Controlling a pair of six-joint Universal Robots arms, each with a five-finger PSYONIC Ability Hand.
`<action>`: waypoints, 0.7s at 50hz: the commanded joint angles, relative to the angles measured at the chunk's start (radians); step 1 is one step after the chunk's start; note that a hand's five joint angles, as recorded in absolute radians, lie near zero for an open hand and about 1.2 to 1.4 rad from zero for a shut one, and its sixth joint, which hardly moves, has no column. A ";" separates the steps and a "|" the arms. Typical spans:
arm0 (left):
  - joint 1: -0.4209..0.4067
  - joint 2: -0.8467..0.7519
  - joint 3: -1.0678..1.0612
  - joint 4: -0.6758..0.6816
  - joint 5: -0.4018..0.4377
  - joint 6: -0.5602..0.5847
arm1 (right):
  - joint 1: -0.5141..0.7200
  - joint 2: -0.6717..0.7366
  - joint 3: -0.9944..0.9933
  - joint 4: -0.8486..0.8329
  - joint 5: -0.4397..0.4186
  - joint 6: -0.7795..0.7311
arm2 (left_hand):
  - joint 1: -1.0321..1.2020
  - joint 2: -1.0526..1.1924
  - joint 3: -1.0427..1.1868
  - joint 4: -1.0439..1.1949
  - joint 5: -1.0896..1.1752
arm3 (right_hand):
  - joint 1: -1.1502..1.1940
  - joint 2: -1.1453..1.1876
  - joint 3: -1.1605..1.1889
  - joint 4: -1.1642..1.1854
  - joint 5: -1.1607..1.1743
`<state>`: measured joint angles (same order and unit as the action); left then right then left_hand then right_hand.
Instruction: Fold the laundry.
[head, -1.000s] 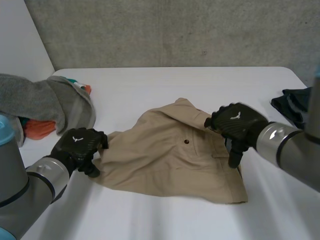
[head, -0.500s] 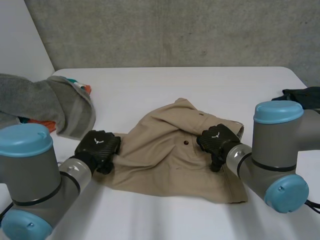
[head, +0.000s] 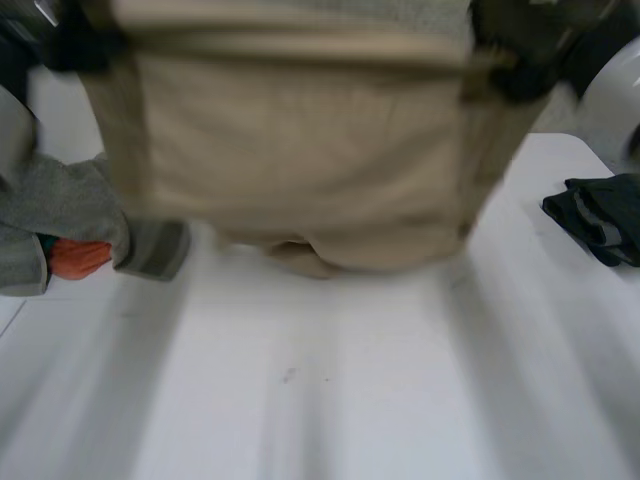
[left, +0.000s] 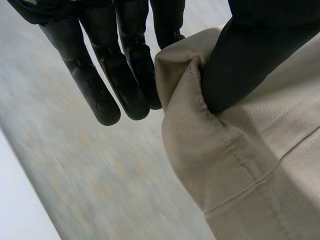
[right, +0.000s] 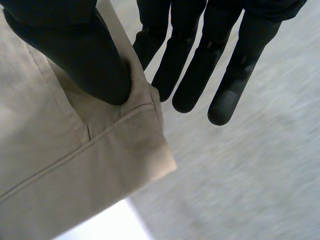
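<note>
A pair of tan shorts (head: 300, 150) hangs spread in the air above the white table (head: 330, 380), held up by both top corners. My left hand (head: 85, 45) grips the corner at the left, where the thumb (left: 240, 55) pinches the tan cloth (left: 250, 165) against the fingers (left: 125, 65). My right hand (head: 520, 50) grips the corner at the right, its thumb (right: 75, 50) pressing the hem of the shorts (right: 75, 155) against the fingers (right: 190, 65). The lower edge of the shorts hangs just over the table's far part.
A grey garment (head: 70, 215) lies heaped at the table's left edge with an orange piece (head: 75, 258) beneath it. A dark garment (head: 600, 215) lies at the right edge. A grey wall stands behind the table.
Both hands closed on the shorts and lifted them off the table; the shorts now hang spread high between the hands, and both arms have risen.
</note>
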<state>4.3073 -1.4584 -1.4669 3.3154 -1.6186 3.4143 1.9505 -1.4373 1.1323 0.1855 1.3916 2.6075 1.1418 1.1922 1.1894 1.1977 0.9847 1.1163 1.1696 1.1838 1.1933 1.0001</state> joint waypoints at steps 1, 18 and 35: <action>0.020 0.081 0.212 -0.102 -0.017 -0.090 | -0.024 -0.084 -0.207 0.068 -0.025 0.037 | 0.254 0.204 0.207 0.199 0.237 | 0.280 0.227 0.213 0.203 0.222; 0.025 0.020 0.433 -0.112 -0.027 -0.095 | 0.056 -0.088 -0.307 0.002 -0.019 0.111 | 0.254 0.204 0.207 0.199 0.237 | 0.280 0.227 0.213 0.203 0.222; 0.135 -0.691 0.598 -0.001 0.061 -0.121 | 0.114 0.427 -0.327 -0.325 0.113 0.125 | 0.254 0.204 0.207 0.199 0.237 | 0.280 0.227 0.213 0.203 0.222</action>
<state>4.3986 -1.7764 -0.9737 3.2380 -1.6186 3.3261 2.0264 -1.2725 0.8281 0.0966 1.4377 2.7245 1.1418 1.1957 1.1901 1.2011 0.9847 1.1164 1.1696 1.1852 1.1941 1.0113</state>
